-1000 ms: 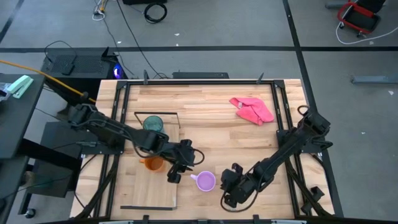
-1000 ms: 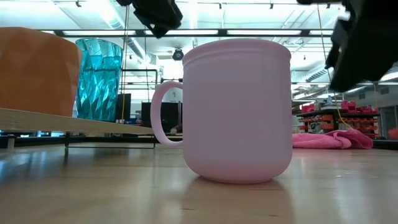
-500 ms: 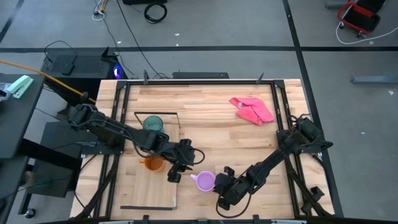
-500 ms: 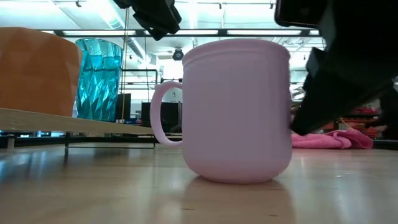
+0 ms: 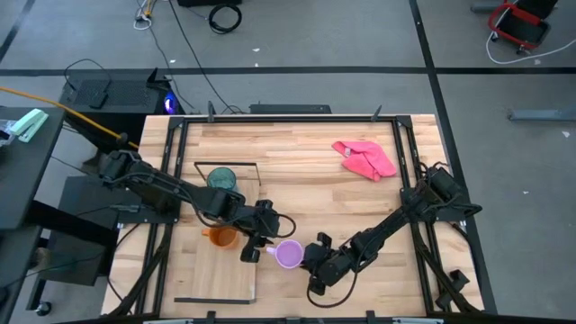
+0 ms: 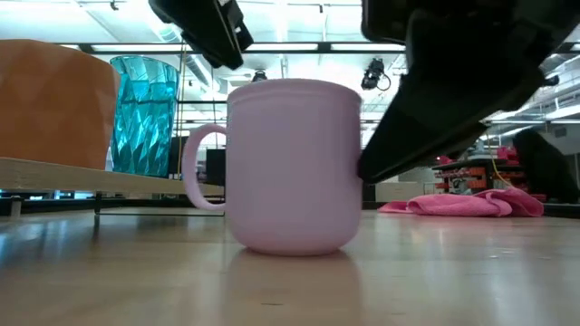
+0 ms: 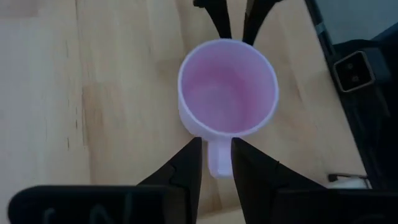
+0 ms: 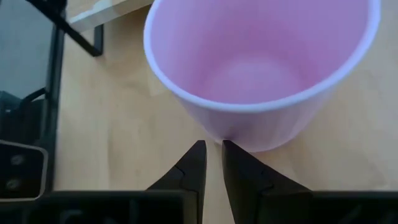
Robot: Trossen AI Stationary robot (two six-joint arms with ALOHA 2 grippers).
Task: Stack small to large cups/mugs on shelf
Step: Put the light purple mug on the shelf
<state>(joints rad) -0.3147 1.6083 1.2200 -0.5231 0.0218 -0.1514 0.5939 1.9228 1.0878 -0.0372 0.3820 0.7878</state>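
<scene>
The lilac mug (image 5: 288,255) stands upright on the table top, right of the shelf (image 5: 216,270), with its handle (image 7: 217,163) toward my left gripper. The orange mug (image 5: 220,237) and the teal tumbler (image 5: 221,179) stand on the shelf board (image 6: 91,177). My left gripper (image 7: 216,146) hovers above the lilac mug's handle, open by a narrow gap; in the low view (image 6: 204,32) it is higher than the rim. My right gripper (image 8: 211,149) is open by a narrow gap and meets the mug's wall from the table's right side. My right gripper pushes the lilac mug's outer wall (image 8: 233,144), on the side opposite the handle, with the tips of its slightly open fingers (image 8: 194,155). The fingers slant down from the table's right side (image 6: 381,163). The mug stands upright with its base on the table.
A pink cloth (image 5: 364,159) lies at the table's far right. The shelf's thin black wire frame (image 5: 225,165) stands behind the tumbler. Bare plank table lies between the mug and the cloth. The table's near edge is close below both grippers.
My right gripper has gone toward the table's left edge, reached the lilac mug and pushed it left and a little toward the far edge. The mug has slid upright along the table, and its handle now lies under my left gripper.
</scene>
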